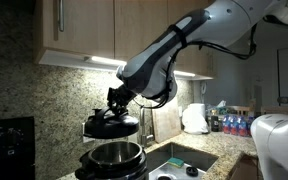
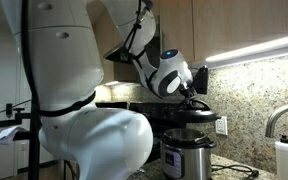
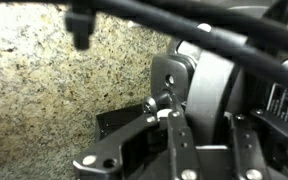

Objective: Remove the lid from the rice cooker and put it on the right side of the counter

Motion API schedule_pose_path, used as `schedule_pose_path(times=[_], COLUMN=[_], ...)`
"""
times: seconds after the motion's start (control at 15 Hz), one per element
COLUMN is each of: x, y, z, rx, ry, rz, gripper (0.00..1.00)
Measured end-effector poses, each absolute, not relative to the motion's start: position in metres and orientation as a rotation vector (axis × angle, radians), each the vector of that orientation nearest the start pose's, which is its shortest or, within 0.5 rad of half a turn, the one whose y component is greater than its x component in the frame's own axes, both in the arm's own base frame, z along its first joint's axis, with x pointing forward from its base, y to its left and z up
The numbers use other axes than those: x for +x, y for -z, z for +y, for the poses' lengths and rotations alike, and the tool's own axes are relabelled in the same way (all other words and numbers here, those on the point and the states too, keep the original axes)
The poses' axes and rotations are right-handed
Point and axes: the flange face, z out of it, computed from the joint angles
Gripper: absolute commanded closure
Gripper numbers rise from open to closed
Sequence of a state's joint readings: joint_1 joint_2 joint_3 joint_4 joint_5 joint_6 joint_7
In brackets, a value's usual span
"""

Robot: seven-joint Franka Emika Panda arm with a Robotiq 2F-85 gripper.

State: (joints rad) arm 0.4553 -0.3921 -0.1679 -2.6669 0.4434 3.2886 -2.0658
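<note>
1. The fingers are drawn together on the raised top handle of the lid, pointing down from the arm that reaches in from above.
2. In the wrist view the finger linkages fill only the lower part of the picture. It is too close and too dark there to make out the grip itself. The speckled stone wall shows behind.
3. The lid, black and domed, hangs roughly level in the air, directly above the rice cooker and clear of its rim. Both exterior views show a gap between the two.
4. The rice cooker stands open on the bench, close to the back edge by the wall. Its shiny steel inner pot is visible from above in an exterior view, and its steel front in an exterior view.
5. A steel sink is set into the bench just beside the cooker. On the cooker's other side stands a black boxy appliance.
6. Beyond the sink, along the back edge of the bench, are a white bulky thing and a group of bottles.
7. A curved tap and a white bottle stand near the sink.
8. Wooden cupboards hang above the bench.
</note>
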Motion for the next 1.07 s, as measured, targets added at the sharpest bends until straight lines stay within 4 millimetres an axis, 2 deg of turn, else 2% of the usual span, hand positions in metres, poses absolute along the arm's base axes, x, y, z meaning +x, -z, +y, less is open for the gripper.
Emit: schedule_pose_path(times=[0.6,0.8,1.07], x=[0.431,0.426,0.409], y=[-0.472,-0.462,-0.454], z=[0.053,0.042,0.030], rx=[1.564,1.635,1.718], ry=[-0.987,-0.963,-0.935], rz=[1.785,1.744,1.676], gripper=[0.97,0.97,0.97])
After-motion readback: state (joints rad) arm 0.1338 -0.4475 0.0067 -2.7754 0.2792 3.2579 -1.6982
